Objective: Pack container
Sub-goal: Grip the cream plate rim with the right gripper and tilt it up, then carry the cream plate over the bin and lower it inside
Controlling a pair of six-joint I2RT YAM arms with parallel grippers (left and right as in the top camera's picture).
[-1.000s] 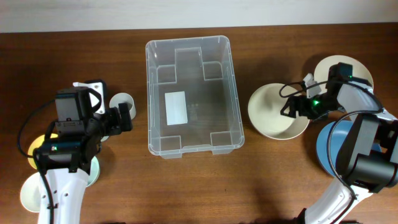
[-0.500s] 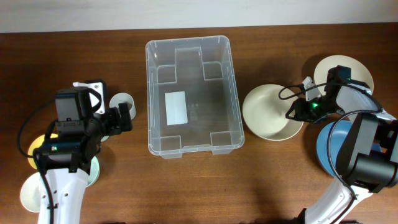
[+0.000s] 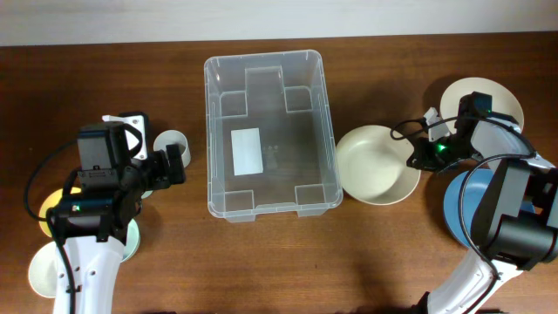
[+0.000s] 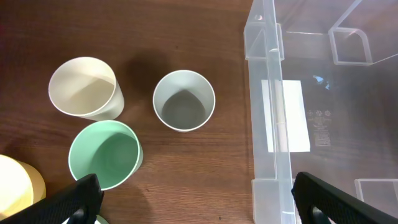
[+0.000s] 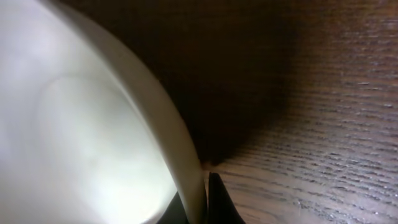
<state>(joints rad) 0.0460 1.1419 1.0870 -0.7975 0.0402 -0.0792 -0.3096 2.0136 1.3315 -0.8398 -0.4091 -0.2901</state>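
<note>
Overhead and wrist views of a dark, wood-grained bench (image 3: 384, 262). The container (image 3: 263, 57), a large clear plastic rectangular bin with a rolled rim, stands at the centre of the bench between the two arms. Its floor shows only moulded square recesses and a white rectangular label (image 3: 247, 150). A round, smooth cream bowl (image 3: 370, 166) lies just right of the container, its left edge meeting the container's right rim in the overhead view; contact cannot be confirmed. The right hand (image 3: 418, 159) is closed on the right rim of this bowl, one fingertip (image 5: 216, 200) outside the thin curved wall and the other inside. A second pale bowl (image 3: 499, 91) and a blue bowl (image 3: 459, 208) sit farther right, partly hidden by the arm. The left hand (image 3: 174, 164) hovers left of the container with its fingers (image 4: 81, 196) spread wide, gripping and touching nothing. Beneath it stand a white cup (image 4: 184, 101) near the container's wall, a cream cup (image 4: 85, 88) and a mint-green cup (image 4: 104, 154) close together, and a yellow vessel (image 4: 15, 186) at the frame's edge; all are round, smooth and upright
</note>
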